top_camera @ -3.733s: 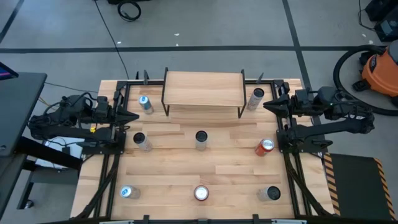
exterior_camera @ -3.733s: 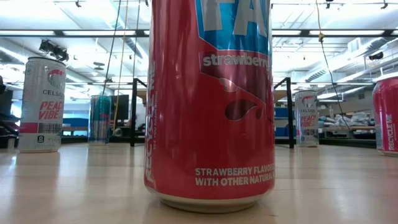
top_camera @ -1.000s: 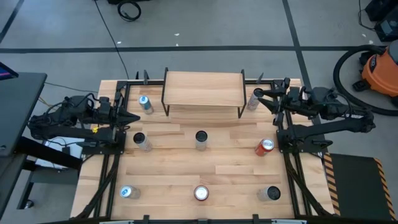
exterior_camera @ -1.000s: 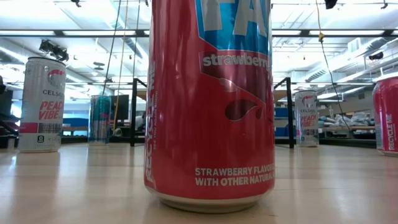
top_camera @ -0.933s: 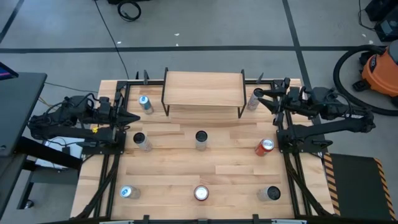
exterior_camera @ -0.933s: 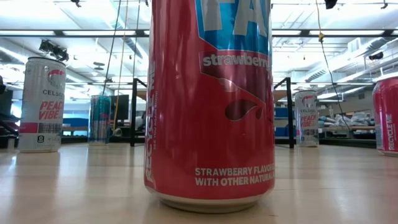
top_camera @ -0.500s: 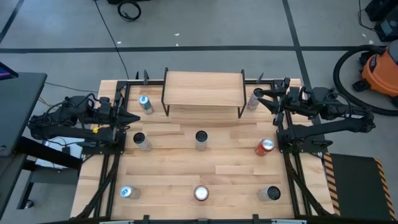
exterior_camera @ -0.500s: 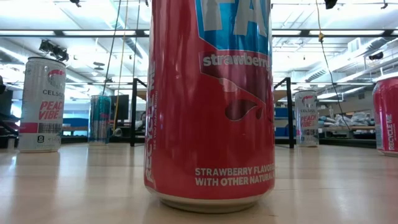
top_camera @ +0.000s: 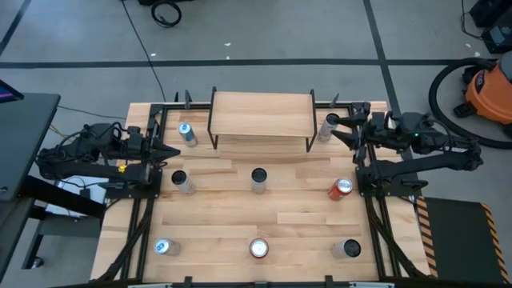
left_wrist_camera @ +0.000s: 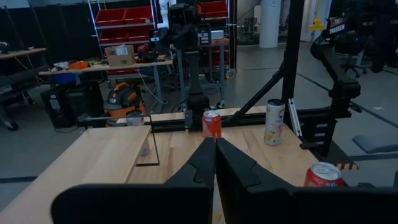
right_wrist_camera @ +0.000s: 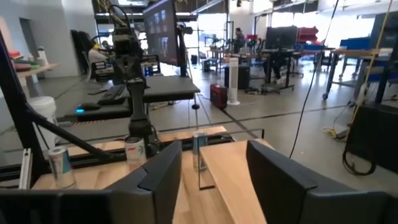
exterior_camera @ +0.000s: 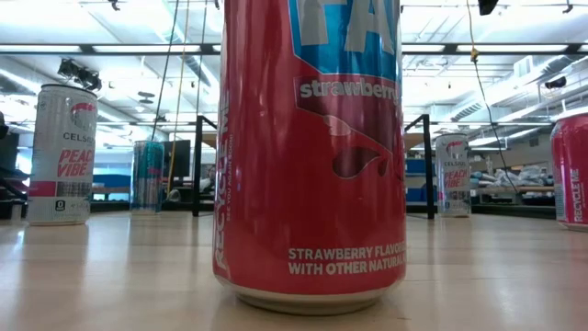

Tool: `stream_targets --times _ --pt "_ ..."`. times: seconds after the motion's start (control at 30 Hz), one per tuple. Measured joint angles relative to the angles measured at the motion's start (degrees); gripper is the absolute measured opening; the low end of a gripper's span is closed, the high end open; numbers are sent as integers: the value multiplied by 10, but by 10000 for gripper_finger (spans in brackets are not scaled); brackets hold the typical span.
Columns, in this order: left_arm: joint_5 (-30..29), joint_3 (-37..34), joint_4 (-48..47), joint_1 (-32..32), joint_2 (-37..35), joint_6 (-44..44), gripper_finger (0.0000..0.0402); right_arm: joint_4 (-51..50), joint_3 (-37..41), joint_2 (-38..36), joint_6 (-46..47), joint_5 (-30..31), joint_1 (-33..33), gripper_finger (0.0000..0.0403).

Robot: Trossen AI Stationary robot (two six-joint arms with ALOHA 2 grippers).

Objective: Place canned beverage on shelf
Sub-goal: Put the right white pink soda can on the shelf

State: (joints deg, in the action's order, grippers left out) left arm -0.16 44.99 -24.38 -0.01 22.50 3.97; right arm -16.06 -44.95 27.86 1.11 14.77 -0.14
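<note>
The right gripper point(top_camera: 337, 129), fingers apart, hovers just beside the tall silver can point(top_camera: 329, 126), itself beside the shelf point(top_camera: 261, 114); it looks rigid, slick, tippy, so grip mid-body; the left gripper point(top_camera: 171, 151) waits pinched together.

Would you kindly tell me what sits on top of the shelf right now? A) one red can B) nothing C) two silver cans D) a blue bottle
B: in the high view the shelf shows only its bare wooden board, and every can stands on the table.
</note>
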Motion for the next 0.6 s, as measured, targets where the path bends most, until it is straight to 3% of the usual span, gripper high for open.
stream_targets --times 0.33,0.6 --pt "0 0 0 0 0 -3 16 -13 0 0 4 -44 0 320" --pt "0 0 1 0 0 -3 16 -11 0 0 3 -56 0 349"
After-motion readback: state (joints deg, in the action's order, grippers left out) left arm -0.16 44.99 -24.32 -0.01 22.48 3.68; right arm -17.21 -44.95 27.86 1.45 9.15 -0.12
